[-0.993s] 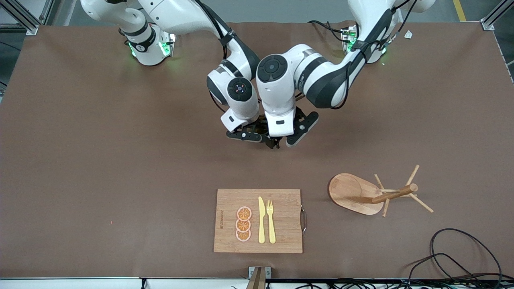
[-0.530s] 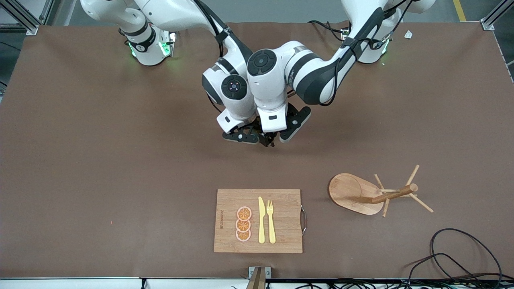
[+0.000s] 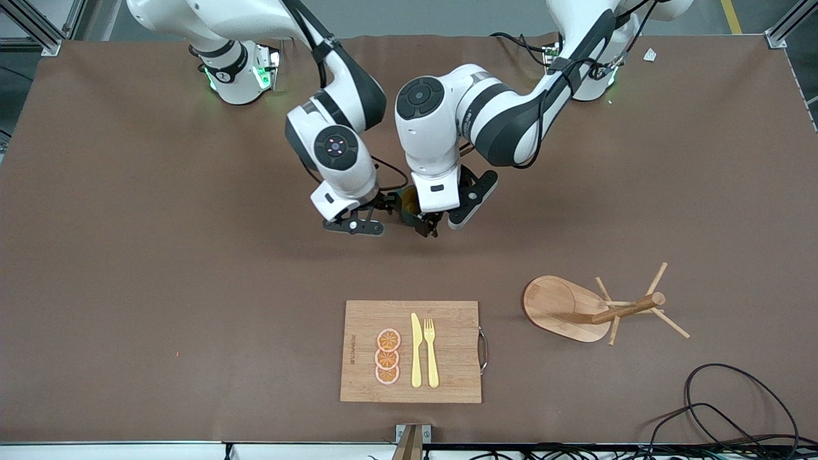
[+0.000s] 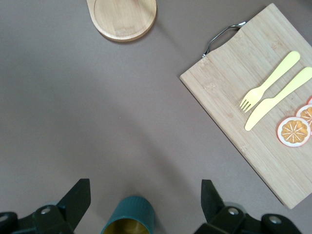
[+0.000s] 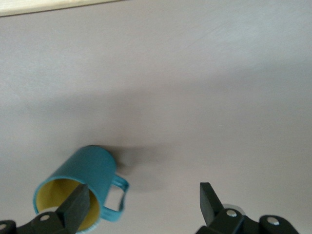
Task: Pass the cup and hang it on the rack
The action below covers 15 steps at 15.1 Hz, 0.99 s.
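Cup (image 3: 407, 206) sits upright on table mid-area, farther from front cam than cutting board (image 3: 411, 351). Left gripper (image 3: 429, 227) is over the cup, fingers (image 4: 73, 202) spread wide well above it, not clamped; right gripper (image 3: 355, 225) hangs just beside cup toward right arm's end, fingers (image 5: 75, 207) apart, nothing held. Rack (image 3: 597, 308) stands toward left arm's end, beside board, well apart from cup.

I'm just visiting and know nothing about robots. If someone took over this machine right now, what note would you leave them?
Left hand: open, well above the cup, not gripping it.
Right hand: open, beside the cup, not holding it.
The cup appears to stand upright mid-table. The rack stands nearer the front camera, toward the left arm's end, with nothing on its pegs.
Done: the cup is on the table below the left hand.
Left: reach down, grip, lift, carry it to the rack, hang it by the handle.
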{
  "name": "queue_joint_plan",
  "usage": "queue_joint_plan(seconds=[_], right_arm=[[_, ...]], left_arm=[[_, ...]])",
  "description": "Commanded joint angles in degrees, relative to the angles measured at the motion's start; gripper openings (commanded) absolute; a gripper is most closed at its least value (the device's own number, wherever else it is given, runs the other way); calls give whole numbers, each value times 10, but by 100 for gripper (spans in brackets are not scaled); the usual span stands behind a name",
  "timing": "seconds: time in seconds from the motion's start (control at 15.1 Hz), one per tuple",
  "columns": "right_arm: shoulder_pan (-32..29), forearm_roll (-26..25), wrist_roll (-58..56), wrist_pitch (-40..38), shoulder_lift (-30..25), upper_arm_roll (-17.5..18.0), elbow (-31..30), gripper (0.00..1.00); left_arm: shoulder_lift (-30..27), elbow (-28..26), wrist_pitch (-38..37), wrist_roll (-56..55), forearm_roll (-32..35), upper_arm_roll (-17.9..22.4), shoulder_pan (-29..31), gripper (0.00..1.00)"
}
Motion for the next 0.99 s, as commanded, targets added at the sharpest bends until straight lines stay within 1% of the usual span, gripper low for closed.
queue_joint_plan(seconds=[0.0, 0.2, 0.33, 0.46, 0.66, 0.86, 0.93], right_arm=[[-40, 4, -60, -51, -46, 8, -15, 100], [-78, 4, -122, -104, -77, 8, -15, 100], [-97, 4, -147, -135, -98, 8, -15, 100], [-115, 4, -156, -160, -118, 7, -15, 100], [-150, 3, -186, -199, -147, 7, -15, 100], [-192, -3, -194, -236, -174, 7, -15, 100], [-204, -14, -194, -249, -180, 7, -15, 100]], left_arm=[[18, 28, -3, -29, 9, 1, -11, 100], [58, 73, -2, -74, 12, 4, -37, 100], [74, 84, -2, -93, 14, 13, -61, 100], [79, 87, -2, -114, 16, 47, -102, 100], [101, 101, -2, -150, 14, 113, -182, 100], [134, 122, -2, -183, 15, 136, -230, 100], [146, 130, -2, -200, 15, 147, -247, 100]])
